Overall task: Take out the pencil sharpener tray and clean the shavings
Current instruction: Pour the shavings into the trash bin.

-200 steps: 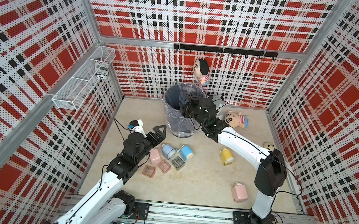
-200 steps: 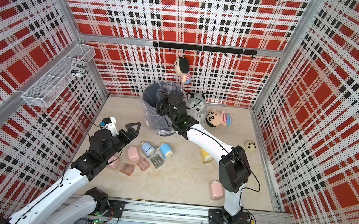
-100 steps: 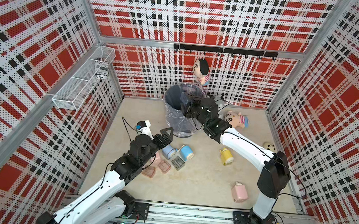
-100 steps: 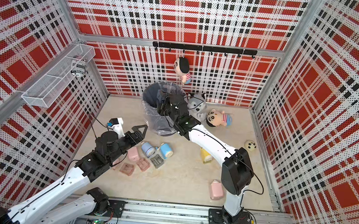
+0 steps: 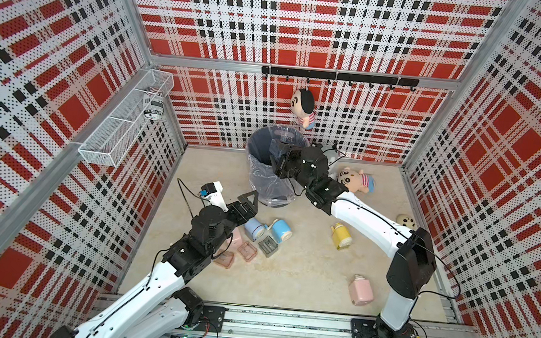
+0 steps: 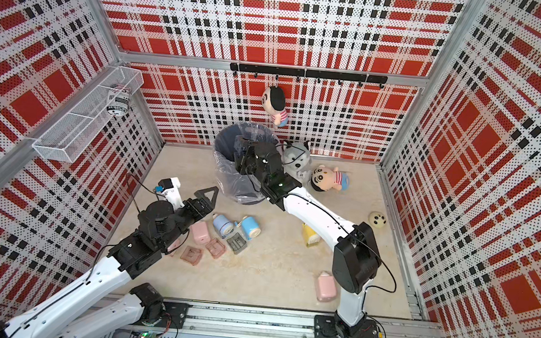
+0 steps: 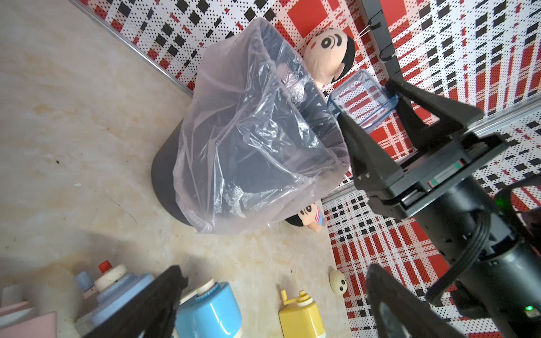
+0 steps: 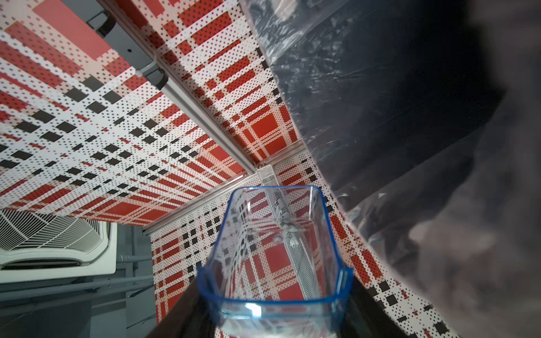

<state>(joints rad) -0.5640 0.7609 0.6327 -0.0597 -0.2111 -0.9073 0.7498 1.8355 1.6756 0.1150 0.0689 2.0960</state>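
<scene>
My right gripper (image 8: 272,316) is shut on a clear, blue-rimmed pencil sharpener tray (image 8: 275,248). It holds the tray tilted over the mouth of the grey bin (image 5: 258,175) lined with a plastic bag. The left wrist view shows the tray (image 7: 361,99) just above the bin's rim (image 7: 330,123); I see no shavings in it. In both top views the right gripper (image 5: 280,159) (image 6: 242,153) hides the tray. My left gripper (image 5: 246,208) (image 7: 272,307) hangs open and empty above two blue sharpeners (image 5: 254,228) (image 5: 280,230) lying on the floor.
A pink sharpener (image 6: 200,232), two pink trays (image 5: 247,250) (image 5: 225,259) and a grey tray (image 5: 268,245) lie by the left arm. A yellow sharpener (image 5: 342,236) and another pink one (image 5: 360,290) lie to the right. Plush toys (image 5: 356,179) sit beside the bin.
My left arm has stayed near the blue sharpeners, still open. The right gripper has stayed over the bin with the tray.
</scene>
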